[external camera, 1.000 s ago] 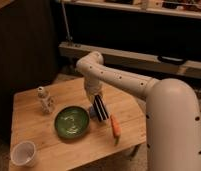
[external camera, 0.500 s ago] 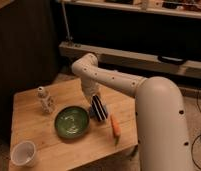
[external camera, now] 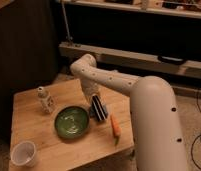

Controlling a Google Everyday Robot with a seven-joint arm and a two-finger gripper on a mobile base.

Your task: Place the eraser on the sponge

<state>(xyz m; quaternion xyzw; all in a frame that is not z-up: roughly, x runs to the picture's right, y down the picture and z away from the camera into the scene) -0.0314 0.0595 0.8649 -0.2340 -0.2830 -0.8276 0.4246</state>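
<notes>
Dim, warm light; the back wall point(external camera: 24, 50) lies in deep shadow. Tabletop point(external camera: 39, 132) brightest, gripper point(external camera: 96, 102) dark against it beside the plate point(external camera: 57, 121).

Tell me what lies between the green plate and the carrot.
In the camera view: the striped eraser, just below the gripper, with the pale sponge showing on its carrot side.

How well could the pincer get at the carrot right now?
Probably yes: the pincer sits over the eraser, beside the green plate, and the carrot lies uncovered just next to it, nothing between.
</notes>
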